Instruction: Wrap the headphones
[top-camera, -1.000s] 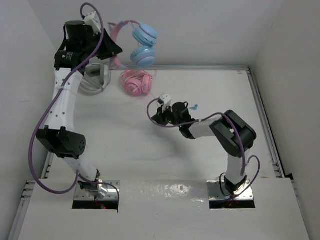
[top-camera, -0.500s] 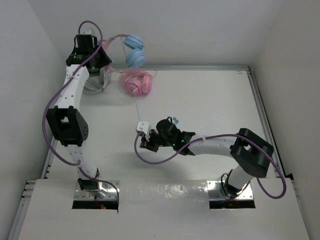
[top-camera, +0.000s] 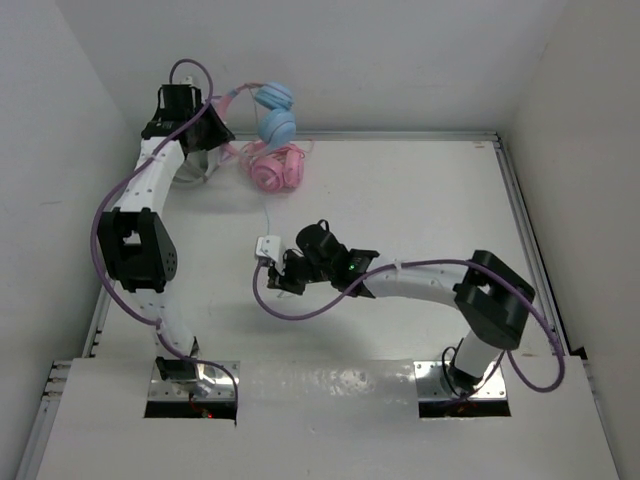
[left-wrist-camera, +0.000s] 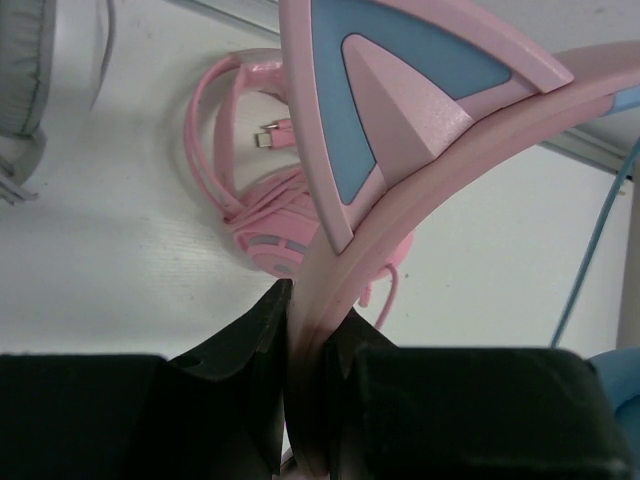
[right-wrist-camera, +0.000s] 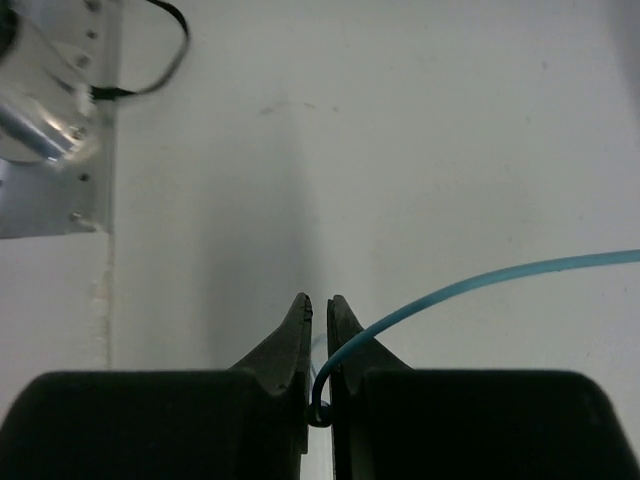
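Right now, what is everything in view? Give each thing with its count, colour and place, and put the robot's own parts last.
blue headphones: one, light-blue cups on a pink cat-ear band, held up at the far left, above the table
cable: one, thin and light blue, running from the blue headphones to the right gripper
pink headphones: one, all pink, lying on the table near its far edge
grey headphones: one, grey-white, far left corner, only partly seen
table: one, white, with walls on three sides
left gripper: one, black, far left, shut on the pink band
right gripper: one, black, mid-table, shut on the cable
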